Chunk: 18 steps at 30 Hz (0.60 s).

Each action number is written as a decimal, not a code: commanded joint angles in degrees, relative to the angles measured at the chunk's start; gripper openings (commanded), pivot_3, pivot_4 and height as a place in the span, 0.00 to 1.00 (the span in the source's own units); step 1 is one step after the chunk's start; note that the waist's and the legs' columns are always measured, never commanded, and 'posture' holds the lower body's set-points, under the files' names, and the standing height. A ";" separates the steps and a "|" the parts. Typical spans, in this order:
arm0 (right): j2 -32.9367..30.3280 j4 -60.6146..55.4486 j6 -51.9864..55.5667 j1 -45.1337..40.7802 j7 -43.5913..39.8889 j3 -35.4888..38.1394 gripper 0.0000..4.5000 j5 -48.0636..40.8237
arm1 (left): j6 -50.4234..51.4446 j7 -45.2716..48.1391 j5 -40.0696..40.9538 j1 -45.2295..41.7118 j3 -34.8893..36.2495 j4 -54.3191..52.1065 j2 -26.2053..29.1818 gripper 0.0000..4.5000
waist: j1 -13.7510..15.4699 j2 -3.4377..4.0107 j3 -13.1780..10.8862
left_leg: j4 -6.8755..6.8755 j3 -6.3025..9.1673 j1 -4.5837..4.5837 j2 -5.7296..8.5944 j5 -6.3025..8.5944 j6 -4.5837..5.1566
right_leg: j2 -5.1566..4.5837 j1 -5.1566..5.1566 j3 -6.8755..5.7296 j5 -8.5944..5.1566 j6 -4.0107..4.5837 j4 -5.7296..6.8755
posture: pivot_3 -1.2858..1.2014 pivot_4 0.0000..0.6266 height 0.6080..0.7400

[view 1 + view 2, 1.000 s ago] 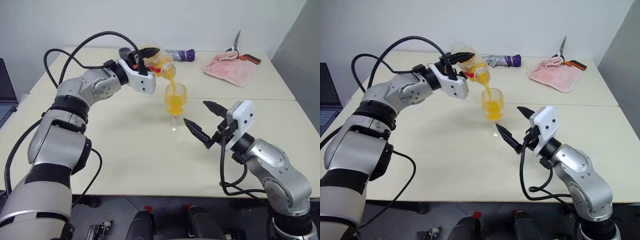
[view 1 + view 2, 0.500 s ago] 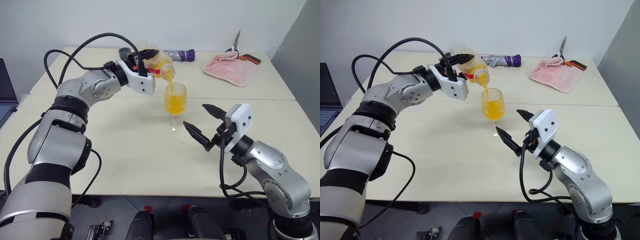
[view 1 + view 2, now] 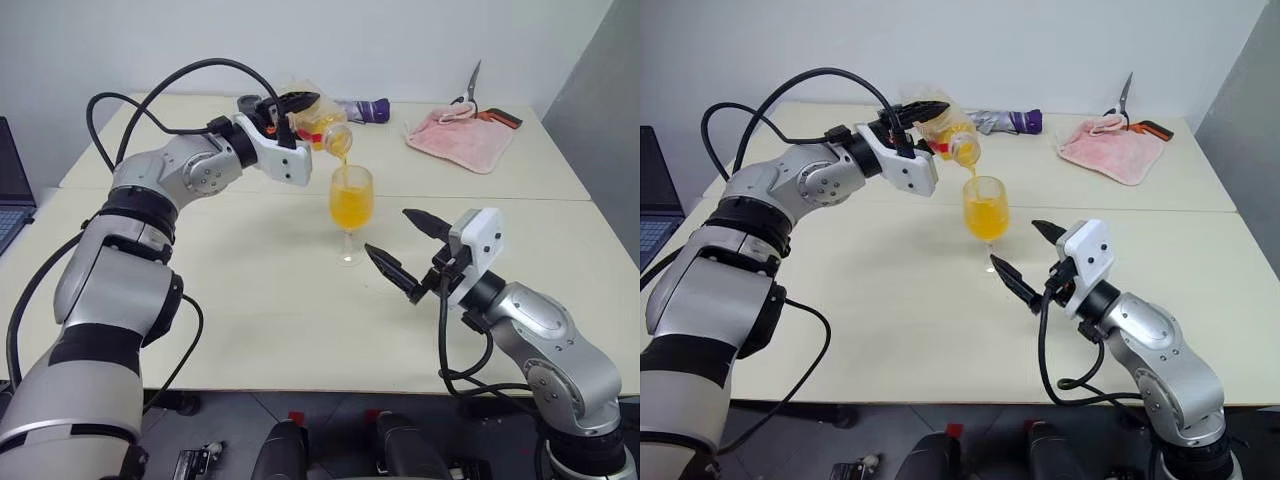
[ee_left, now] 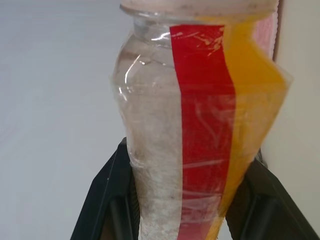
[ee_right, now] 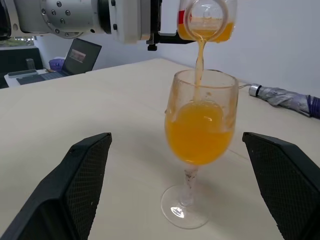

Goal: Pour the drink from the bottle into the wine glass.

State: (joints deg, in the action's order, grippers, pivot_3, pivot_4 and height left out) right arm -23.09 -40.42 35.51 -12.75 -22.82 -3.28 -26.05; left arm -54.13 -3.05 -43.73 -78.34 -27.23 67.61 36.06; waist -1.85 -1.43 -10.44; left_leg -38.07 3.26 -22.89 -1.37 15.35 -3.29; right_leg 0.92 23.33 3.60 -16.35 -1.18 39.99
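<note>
Left eye view: left claw pinching tilted bottle above wine glass; right claw spread, level.

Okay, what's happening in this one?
The left end effector is shut on the bottle, tipped mouth-down above the wine glass, and a thin stream of the drink runs in. The glass stands on the table, its bowl well over half full. The right end effector waits open beside it, holding nothing.
</note>
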 commanded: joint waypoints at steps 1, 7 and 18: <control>-0.01 -2.70 -0.67 -0.39 -0.23 0.32 1.00 -0.81 | 0.05 -1.24 0.23 -2.40 0.25 -0.19 0.20 0.38 | 0.00 0.00 0.00 | 0.00 -0.01 0.00 0.00 0.00 0.00 | 0.00 0.00 0.00 0.00 0.00 0.00 | 0.52 0.24 1.00; 0.01 -2.72 -0.62 -0.42 -0.18 0.18 1.00 -0.80 | 0.24 -1.32 0.13 -2.48 0.20 -0.02 -0.01 0.38 | 0.00 0.00 0.00 | 0.00 0.00 0.00 0.00 0.00 0.00 | 0.00 0.00 0.00 0.00 0.00 0.00 | 0.52 0.24 1.00; 0.10 -2.73 -0.66 -0.49 0.07 0.02 1.00 -0.65 | 1.01 -0.19 1.27 -2.21 0.79 0.79 -1.25 0.38 | 0.00 0.00 0.00 | -0.01 0.00 0.00 0.01 0.00 0.00 | 0.00 0.00 0.00 0.00 0.00 0.01 | 0.52 0.24 1.00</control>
State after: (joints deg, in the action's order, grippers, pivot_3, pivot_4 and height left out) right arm -23.06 -40.42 35.56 -12.75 -22.59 -3.52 -26.04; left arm -53.10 -2.93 -43.80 -78.35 -27.34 68.45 34.55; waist -1.85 -1.43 -10.44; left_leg -38.08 3.25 -22.89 -1.37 15.35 -3.29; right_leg 0.92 23.33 3.60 -16.35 -1.18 40.00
